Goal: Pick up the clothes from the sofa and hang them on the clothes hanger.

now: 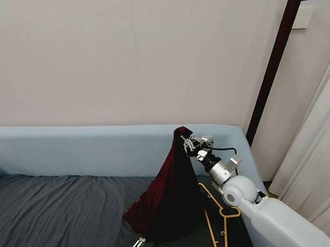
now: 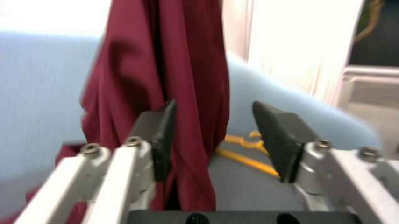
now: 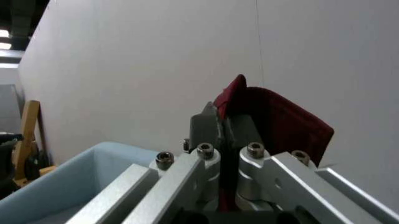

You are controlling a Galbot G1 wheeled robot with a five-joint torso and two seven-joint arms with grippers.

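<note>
Garment (image 1: 171, 197) tight in right gripper (image 1: 186, 144)

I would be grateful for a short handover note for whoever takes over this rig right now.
Right gripper: shut on the top fold of the dark red garment, held up in front of the sofa backrest; the cloth's lower edge rests on the seat.
Left gripper: open, low beside the hanging cloth, gripping nothing.
Yellow clothes hanger: lying on the seat, bare.
Done: garment grasped and lifted.
Left: get it onto the hanger.
</note>
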